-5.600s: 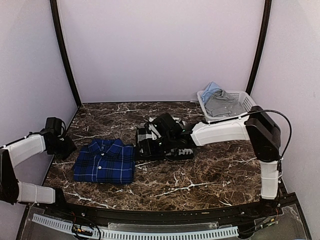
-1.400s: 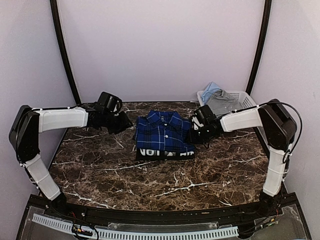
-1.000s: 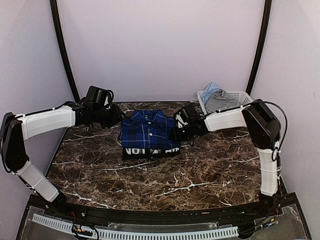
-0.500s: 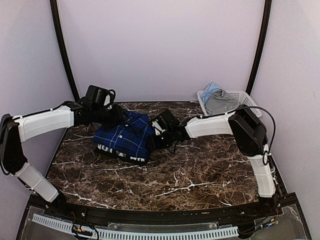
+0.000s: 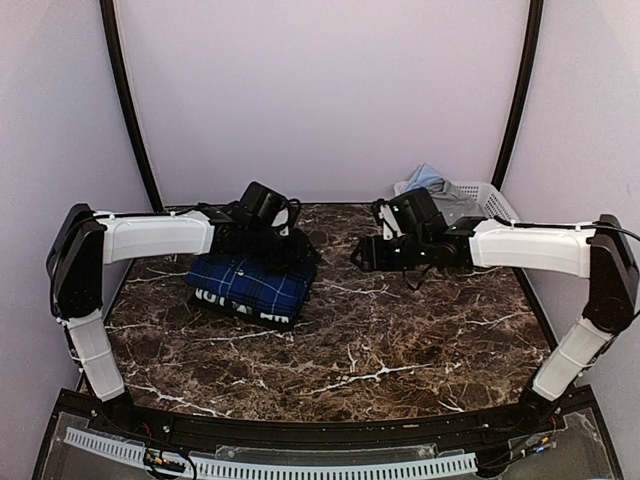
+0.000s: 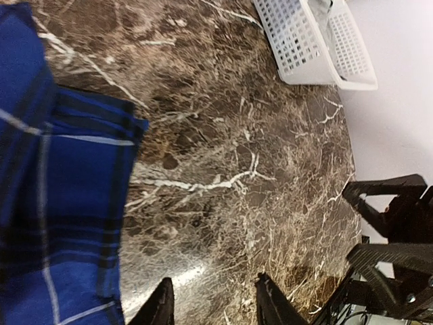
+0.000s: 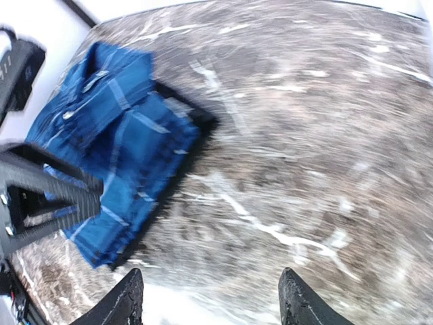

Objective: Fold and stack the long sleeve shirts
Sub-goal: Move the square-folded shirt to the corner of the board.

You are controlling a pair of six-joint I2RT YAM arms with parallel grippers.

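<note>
Left hand (image 6: 213, 308) and right hand (image 7: 213, 298) apart, empty; blue plaid shirt (image 5: 245, 282) slanted lengthwise, collar rearward.

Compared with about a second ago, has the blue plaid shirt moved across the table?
Yes. The blue plaid shirt has slid left, farther from the white basket.

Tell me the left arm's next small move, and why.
Probably lift the left gripper up and away from the shirts. The blue plaid shirt already lies folded on the black-and-white shirt, and the left wrist view shows its jaws open over the table beside the cloth, holding nothing. The right gripper is open too, clear of the shirts.
</note>
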